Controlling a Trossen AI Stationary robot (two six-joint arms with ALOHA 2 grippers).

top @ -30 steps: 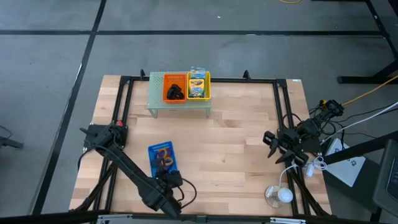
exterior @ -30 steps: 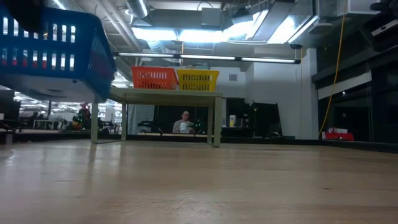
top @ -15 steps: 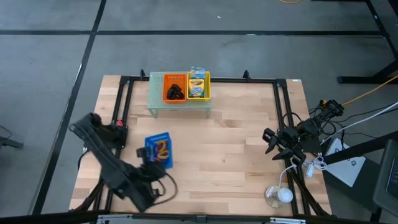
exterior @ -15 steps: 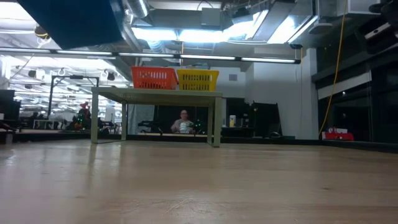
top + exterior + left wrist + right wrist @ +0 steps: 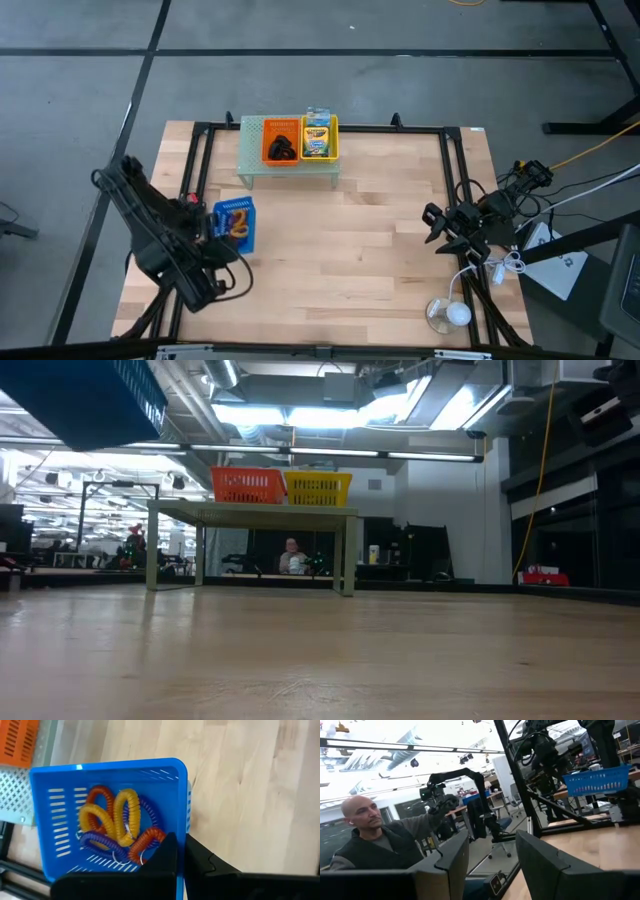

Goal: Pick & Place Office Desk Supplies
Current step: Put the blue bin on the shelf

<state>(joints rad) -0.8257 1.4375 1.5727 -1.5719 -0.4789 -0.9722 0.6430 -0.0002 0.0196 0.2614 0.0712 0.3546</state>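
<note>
- Since a second ago, the left gripper [image 5: 181, 854] has swung the blue basket [image 5: 233, 222] from 7 o'clock on the table toward 9 o'clock, lifted clear.
- Its fingers pinch the basket's rim, so the coiled rings [image 5: 116, 826] ride inside.
- That heading suggests delivery to the pale green riser [image 5: 252, 152] at 12 o'clock, beside the orange basket [image 5: 277, 141] and yellow basket [image 5: 320, 138].
- At 3 o'clock, the right gripper [image 5: 433, 227] waits, jaws apart and empty.

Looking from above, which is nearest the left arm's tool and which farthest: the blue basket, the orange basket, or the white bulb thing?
1. Blue basket: gripped in the left tool.
2. Orange basket: on the green riser, table's far side.
3. White bulb: near right corner.
</note>
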